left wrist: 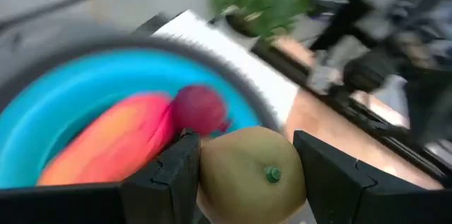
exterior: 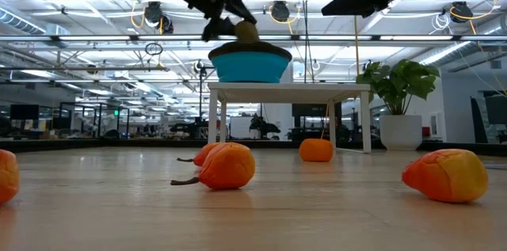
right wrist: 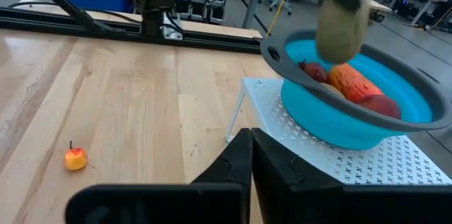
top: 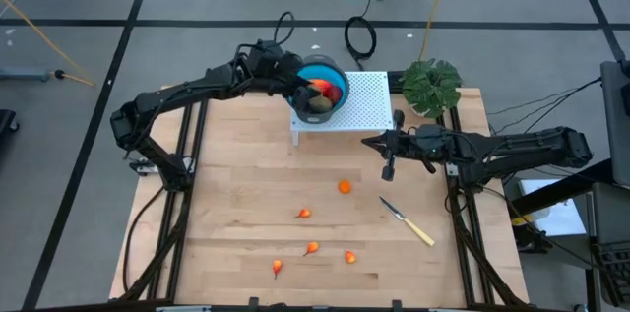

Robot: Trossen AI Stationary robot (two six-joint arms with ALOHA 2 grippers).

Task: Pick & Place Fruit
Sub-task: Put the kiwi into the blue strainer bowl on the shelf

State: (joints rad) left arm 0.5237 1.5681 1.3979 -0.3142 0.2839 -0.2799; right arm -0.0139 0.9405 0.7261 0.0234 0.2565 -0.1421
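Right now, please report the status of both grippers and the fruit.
Left gripper holds brown-green fruit over blue bowl. Right gripper shut, empty, above table. Nothing in the way.

I find no words, labels, brand marks, numbers or signs that I can read in any view, neither on my table nor in the room beyond it
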